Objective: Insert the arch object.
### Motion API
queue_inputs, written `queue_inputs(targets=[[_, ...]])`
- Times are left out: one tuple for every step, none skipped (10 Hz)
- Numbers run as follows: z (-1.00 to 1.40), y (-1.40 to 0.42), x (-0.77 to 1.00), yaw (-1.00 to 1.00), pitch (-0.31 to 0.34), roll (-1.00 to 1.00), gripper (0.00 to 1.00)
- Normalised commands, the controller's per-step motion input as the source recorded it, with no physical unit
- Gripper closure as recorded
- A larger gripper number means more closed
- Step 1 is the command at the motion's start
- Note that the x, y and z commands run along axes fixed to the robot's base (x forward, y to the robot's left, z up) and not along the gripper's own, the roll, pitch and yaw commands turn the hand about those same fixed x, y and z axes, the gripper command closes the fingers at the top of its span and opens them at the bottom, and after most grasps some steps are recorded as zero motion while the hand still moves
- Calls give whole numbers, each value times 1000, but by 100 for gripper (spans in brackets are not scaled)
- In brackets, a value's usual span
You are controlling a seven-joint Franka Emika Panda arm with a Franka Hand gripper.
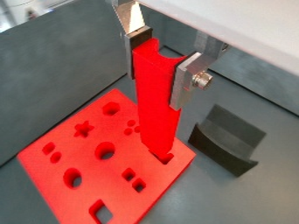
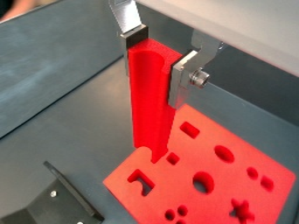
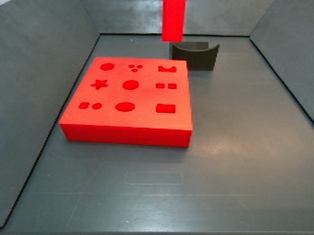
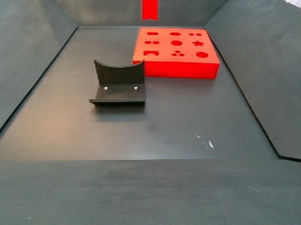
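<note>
Arch object (image 1: 155,101): long slim bright red bar, rounded groove along one side, same red as holed board (image 1: 70,153). Held upright, gripper (image 1: 160,55) clamped on its upper part, silver fingers (image 2: 186,77) pressing both sides. Lower end over board's edge in both wrist views (touching or hovering, can't tell). Side views cut bar off at top edge (image 3: 174,20), gripper out of shot. Right of board: dark grey notched block (image 3: 194,54).
</note>
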Motion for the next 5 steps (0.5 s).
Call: queue_inputs(targets=[[0, 109, 54, -254, -11, -44, 100], [0, 0, 17, 0, 0, 0, 100], [-314, 214, 0, 106, -19, -37, 100], [-334, 334, 0, 274, -47, -249, 100], [-269, 149, 0, 177, -76, -267, 100]])
